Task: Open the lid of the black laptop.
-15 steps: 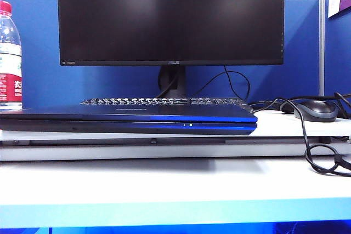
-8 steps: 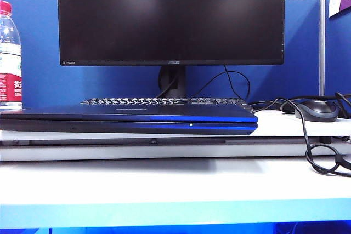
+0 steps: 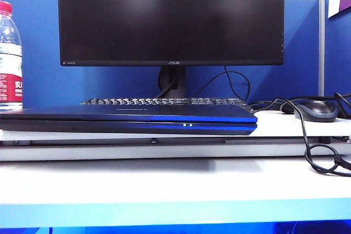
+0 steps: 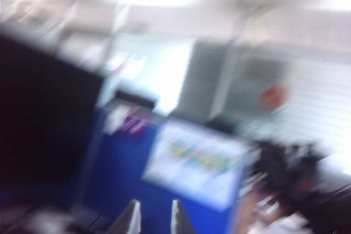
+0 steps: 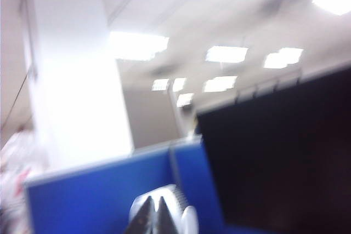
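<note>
Black laptop (image 3: 129,120) lies flat on the white surface (image 3: 164,182) at 6 o'clock of the monitor (image 3: 171,17), lid (image 3: 131,112) down. Left pincer (image 4: 152,217) raised, blurred, tips parted; right pincer (image 5: 153,215) raised, tips nearly together.

Blue partition wall (image 3: 38,53), ceiling lights (image 5: 137,45)
</note>
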`<state>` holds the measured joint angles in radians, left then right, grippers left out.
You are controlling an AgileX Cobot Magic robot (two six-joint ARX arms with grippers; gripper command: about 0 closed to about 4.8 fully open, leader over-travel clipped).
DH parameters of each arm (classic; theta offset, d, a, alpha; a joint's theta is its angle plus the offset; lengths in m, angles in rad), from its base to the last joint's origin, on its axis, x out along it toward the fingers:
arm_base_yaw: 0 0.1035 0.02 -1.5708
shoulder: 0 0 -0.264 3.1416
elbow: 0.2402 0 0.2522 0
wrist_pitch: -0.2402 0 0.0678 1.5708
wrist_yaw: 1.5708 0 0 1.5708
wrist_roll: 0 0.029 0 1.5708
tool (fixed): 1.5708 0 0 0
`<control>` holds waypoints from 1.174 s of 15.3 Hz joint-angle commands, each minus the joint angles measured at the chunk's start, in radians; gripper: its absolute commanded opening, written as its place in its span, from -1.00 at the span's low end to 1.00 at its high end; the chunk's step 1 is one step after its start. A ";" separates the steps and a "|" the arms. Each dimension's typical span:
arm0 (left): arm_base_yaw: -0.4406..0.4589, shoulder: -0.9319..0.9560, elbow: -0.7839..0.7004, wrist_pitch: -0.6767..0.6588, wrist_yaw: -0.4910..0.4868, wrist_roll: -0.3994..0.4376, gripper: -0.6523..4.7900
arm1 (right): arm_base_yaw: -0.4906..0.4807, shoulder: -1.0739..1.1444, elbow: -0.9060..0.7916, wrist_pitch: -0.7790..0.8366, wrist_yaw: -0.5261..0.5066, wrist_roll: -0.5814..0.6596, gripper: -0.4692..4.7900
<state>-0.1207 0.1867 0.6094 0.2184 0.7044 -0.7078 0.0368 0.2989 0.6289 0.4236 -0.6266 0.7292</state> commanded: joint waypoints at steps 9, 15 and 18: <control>-0.079 0.816 0.089 -0.417 0.104 0.397 -0.47 | 0.543 0.629 0.080 -0.348 0.367 -0.527 -0.84; -0.221 0.901 0.089 -0.642 -0.204 0.598 -0.57 | 0.873 1.004 0.080 -0.290 0.457 -0.514 -0.84; -0.221 0.900 0.089 -0.751 -0.326 0.655 -0.57 | 0.866 1.038 0.080 -0.305 0.518 -0.513 -0.84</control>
<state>-0.3416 1.0882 0.6945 -0.5179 0.4129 -0.0704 0.9035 1.3396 0.7029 0.1112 -0.1406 0.2153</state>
